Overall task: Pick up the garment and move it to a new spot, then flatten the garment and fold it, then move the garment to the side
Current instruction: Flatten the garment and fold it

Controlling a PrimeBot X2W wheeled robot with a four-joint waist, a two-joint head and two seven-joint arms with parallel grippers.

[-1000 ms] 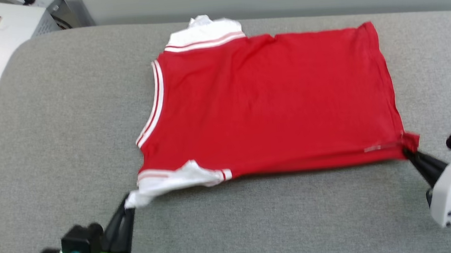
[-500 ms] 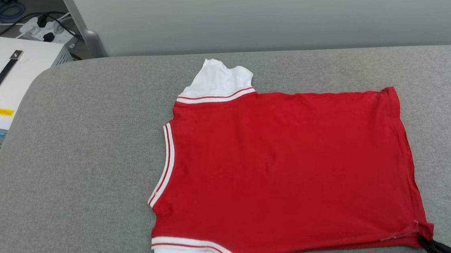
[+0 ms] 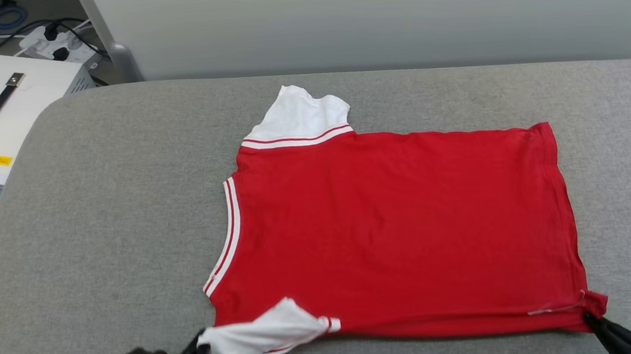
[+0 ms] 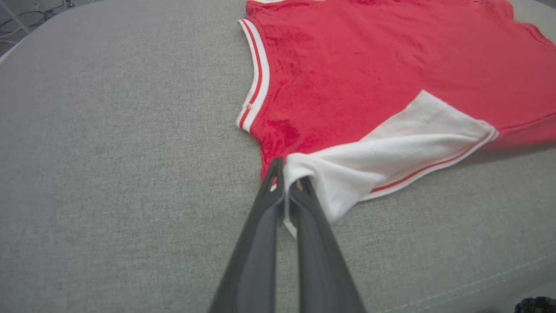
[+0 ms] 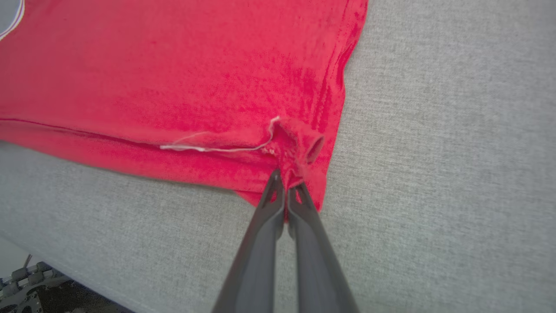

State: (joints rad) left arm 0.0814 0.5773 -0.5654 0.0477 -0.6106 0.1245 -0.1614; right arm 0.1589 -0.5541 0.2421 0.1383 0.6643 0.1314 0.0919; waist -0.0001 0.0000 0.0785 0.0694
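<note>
Head view: the garment (image 3: 398, 232) lies spread flat on the grey table (image 3: 100, 227). Left wrist view: the left gripper (image 4: 286, 182) is clamped on its white sleeve (image 4: 391, 152). Right wrist view: the right gripper (image 5: 284, 184) pinches the red hem corner (image 5: 299, 148).

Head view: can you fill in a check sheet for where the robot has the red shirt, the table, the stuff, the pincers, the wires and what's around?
Surface: grey fabric top, smooth.
Job's things: red T-shirt spread flat, plain red face up; far white sleeve flat, near white sleeve bunched; loose white thread at the hem.
Clutter: nothing seen.
Pincers: left pincer shut on the near white sleeve; right pincer shut on the shirt's near hem corner.
Cables: power strip with black plugs and cables on the floor, far left.
Surroundings: white box with a black handle; pale wall behind.
</note>
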